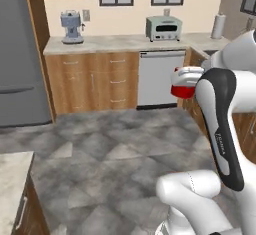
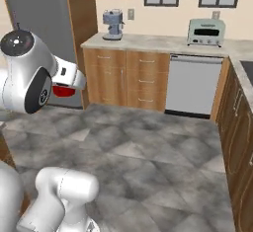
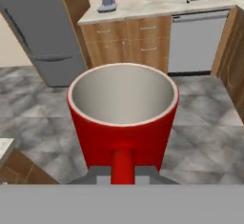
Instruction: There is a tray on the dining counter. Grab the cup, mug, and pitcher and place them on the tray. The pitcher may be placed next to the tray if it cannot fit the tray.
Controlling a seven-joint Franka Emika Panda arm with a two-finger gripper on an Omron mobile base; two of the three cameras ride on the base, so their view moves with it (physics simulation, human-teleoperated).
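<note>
The red mug (image 3: 123, 118) hangs upright in mid-air above the grey tiled kitchen floor, its pale inside empty. My gripper (image 3: 123, 173) is shut on the mug's side handle, which points toward the hand camera. In the left base view the mug (image 1: 183, 86) peeks out from behind my forearm, under the white hand. From the right base camera only a red sliver of the mug (image 2: 63, 92) shows beneath the hand. The tray, the cup, the pitcher and the dining counter are out of view.
Across the floor runs a back counter (image 1: 115, 44) with a coffee machine (image 1: 71, 26), a toaster oven (image 1: 163, 28) and a paper towel roll (image 1: 218, 26). A dishwasher (image 1: 160, 79) sits below it and a grey fridge (image 1: 20, 54) stands at left. A marble worktop corner (image 1: 12, 176) lies near left.
</note>
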